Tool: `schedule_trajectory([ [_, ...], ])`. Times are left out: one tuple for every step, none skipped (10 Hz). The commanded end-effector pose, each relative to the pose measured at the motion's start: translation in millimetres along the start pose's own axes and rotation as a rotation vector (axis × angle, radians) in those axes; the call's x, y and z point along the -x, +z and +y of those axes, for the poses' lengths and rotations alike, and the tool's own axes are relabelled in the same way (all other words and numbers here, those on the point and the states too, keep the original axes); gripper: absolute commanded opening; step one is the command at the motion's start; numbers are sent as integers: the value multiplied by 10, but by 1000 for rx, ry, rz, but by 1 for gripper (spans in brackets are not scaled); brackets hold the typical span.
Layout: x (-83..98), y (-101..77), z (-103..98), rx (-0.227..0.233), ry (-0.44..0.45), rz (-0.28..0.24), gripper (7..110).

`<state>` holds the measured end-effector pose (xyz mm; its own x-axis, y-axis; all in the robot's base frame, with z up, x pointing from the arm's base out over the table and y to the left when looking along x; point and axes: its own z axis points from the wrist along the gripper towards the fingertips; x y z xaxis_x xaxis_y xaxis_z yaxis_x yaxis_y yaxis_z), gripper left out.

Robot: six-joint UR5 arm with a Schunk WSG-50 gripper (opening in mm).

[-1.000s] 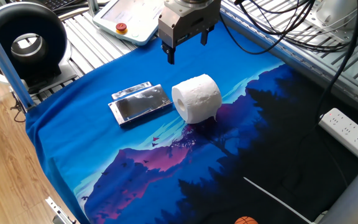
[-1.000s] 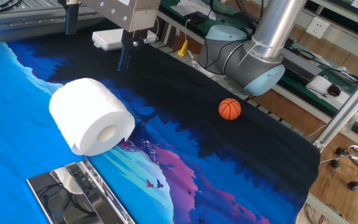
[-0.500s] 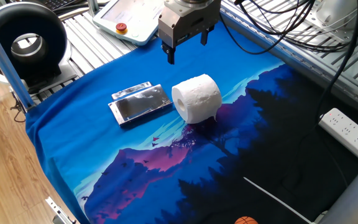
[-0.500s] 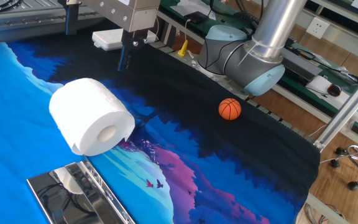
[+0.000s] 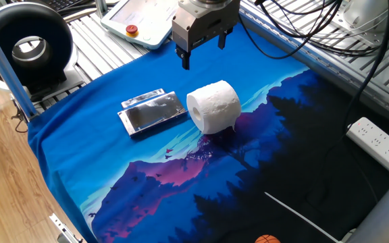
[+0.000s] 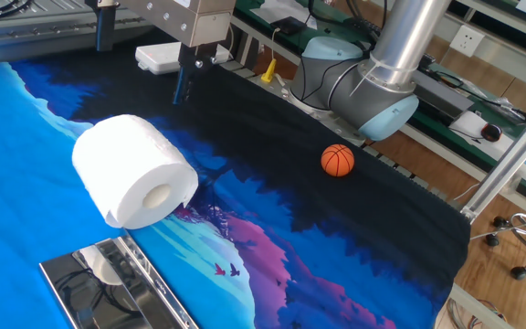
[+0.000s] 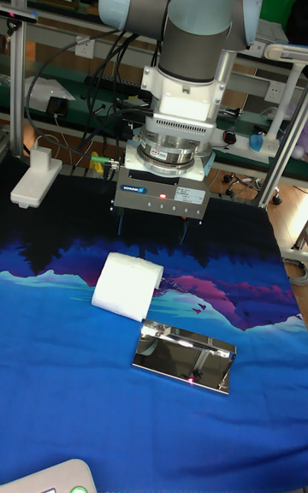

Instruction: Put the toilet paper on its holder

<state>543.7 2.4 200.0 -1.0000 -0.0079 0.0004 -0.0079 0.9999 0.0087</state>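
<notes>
Blue mountain-print cloth [image 7: 51, 373]; illegible label [image 7: 137, 189] on tool [image 7: 151, 234]

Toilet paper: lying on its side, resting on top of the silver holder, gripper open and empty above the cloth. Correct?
Not quite. The toilet paper isn't on the holder. It lies on the cloth beside it, as one fixed view shows. The rest stands: on its side, and the gripper is open and empty above the cloth.
</notes>
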Motion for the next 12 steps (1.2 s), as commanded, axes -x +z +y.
schedule_trajectory([
  [-226,-13,141,30,380,98,109],
  [-220,-10,147,27,381,97,7],
  [-218,-8,153,27,383,97,7],
  [-218,-8,153,27,384,97,7],
  [-222,-8,153,26,384,99,7],
  [-223,-5,143,23,385,98,7],
  [-222,4,133,24,383,97,7],
  [-221,11,117,18,379,94,7],
  [-228,19,104,10,379,94,7],
  [-201,20,118,17,376,85,7],
  [-174,11,141,27,370,77,7],
  [-180,2,136,24,354,79,7],
])
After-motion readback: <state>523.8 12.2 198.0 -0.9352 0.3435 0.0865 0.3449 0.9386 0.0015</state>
